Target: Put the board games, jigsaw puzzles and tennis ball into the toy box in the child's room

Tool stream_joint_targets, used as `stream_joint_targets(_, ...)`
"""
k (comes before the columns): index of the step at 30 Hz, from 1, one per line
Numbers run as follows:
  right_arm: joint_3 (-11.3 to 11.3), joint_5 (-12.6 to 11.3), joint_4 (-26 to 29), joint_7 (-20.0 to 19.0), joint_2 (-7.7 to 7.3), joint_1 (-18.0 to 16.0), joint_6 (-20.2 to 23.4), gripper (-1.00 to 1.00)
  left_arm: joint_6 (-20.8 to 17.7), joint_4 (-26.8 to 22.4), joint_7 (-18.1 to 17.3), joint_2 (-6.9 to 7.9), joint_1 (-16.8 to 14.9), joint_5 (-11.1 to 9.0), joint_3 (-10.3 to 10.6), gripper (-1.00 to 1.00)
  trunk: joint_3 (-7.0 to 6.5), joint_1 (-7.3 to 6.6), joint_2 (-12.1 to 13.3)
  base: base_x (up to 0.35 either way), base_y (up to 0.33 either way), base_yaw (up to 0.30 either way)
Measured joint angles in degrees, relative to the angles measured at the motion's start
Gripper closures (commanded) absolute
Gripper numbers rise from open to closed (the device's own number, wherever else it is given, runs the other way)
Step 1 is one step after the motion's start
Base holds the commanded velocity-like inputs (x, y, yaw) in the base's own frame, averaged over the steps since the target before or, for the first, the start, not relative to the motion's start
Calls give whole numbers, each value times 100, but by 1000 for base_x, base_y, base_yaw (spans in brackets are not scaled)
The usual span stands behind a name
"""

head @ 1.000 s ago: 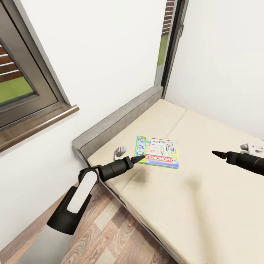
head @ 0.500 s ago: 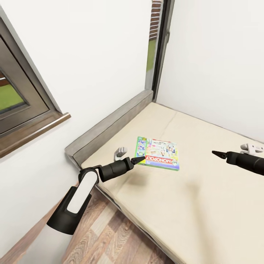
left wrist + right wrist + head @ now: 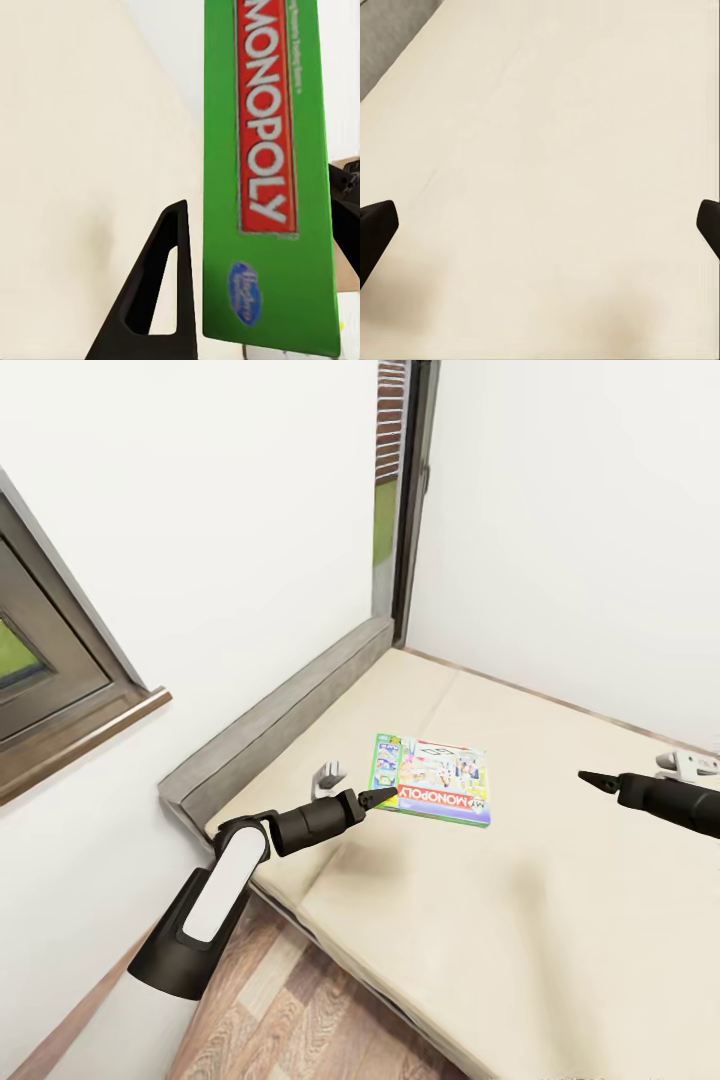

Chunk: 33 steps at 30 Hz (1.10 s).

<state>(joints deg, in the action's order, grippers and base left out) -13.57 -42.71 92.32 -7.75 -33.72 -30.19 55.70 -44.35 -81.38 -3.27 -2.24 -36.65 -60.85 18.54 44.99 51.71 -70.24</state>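
Left gripper [image 3: 382, 796] at the Monopoly box [image 3: 432, 779], over the bed [image 3: 560, 920].
Left fingers clenched on the box's green near edge; the wrist view shows the edge [image 3: 274, 180] between both black fingers [image 3: 161, 292]. Box sits level above the beige sheet near the grey headboard [image 3: 280, 720]. Right gripper [image 3: 590, 780] well apart to the right, fingers spread, holding nothing.

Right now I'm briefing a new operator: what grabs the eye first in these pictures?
The bright Monopoly box stands out on the beige bed, the only colourful thing there. The left gripper grips its near green edge, seen close up in the left wrist view. The right gripper hangs open over bare sheet, off to the box's right.
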Motion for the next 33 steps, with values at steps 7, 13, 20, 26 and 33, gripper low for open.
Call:
stream_joint_targets(7,-5,3,1,0,-9,2,1,-100,1,1,0,-2,-3,26,-2,100,-185,-154,281,0,0,-135)
stream_joint_targets(13,-61,3,4,0,-8,4,1,-100,1,5,0,3,-1,38,-4,100,-344,-286,522,0,0,-134)
stream_joint_targets(20,-143,-3,5,0,-3,8,1,-100,2,7,0,6,2,39,-10,100,-530,-439,803,0,0,-133)
stream_joint_targets(26,-153,-4,5,0,-3,9,1,-100,2,8,0,6,2,40,-10,100,-689,-571,1043,0,0,-132)
stream_joint_targets(33,-155,-4,5,-2,-3,16,1,-100,2,8,4,7,2,40,-11,100,-875,-725,1324,0,0,-132)
